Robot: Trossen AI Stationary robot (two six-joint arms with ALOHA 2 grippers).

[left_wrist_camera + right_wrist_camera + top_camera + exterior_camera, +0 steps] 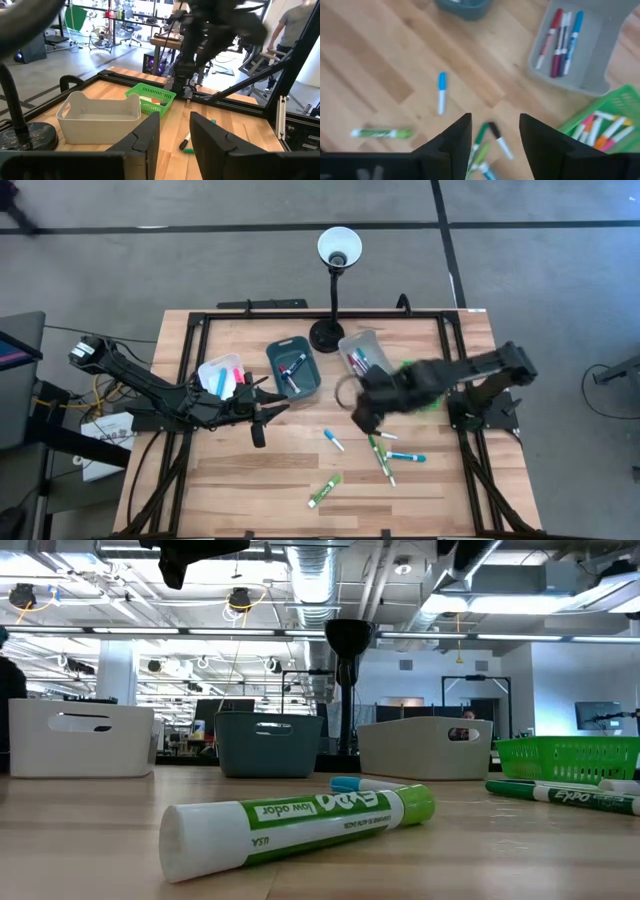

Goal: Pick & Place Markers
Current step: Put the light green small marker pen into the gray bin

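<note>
Several loose markers lie flat on the wooden table: a blue-capped one (334,440) (441,93), green ones (380,452) (485,136), a cyan one (406,457) and a thick green one (324,491) (300,820). More markers lie in the white bin (222,375), the teal bin (293,370), the grey bin (362,356) (580,47) and the green basket (605,122). My right gripper (365,412) (495,135) hangs open and empty above the loose green markers, pointing steeply down. My left gripper (258,418) (175,137) stands open and empty, level, near the white bin.
A black desk lamp (338,250) stands with its base (327,335) between the teal and grey bins. A black frame (200,320) runs round the table. A person (290,25) stands in the room beyond. Bare wood lies at the near left (230,490).
</note>
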